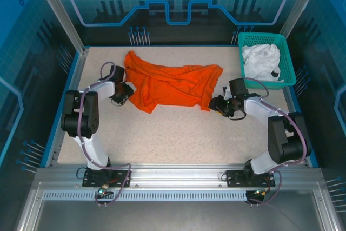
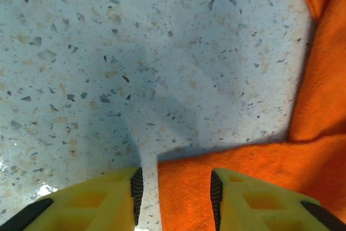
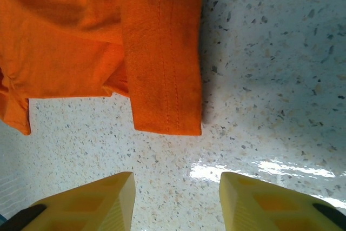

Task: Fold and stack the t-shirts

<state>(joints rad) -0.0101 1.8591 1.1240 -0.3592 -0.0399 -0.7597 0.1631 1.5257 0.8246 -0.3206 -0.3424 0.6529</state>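
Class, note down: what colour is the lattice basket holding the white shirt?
The basket is teal, shown best in the top external view.

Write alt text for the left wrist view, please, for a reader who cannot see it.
The hem of the orange t-shirt lies between the yellow fingers of the left gripper, its jaws apart. Speckled table stretches beyond, with more orange cloth up the right side.

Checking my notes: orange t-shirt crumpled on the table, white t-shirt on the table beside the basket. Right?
No: the white t-shirt lies inside the teal basket, not beside it, as the top external view shows. The orange t-shirt is crumpled on the table.
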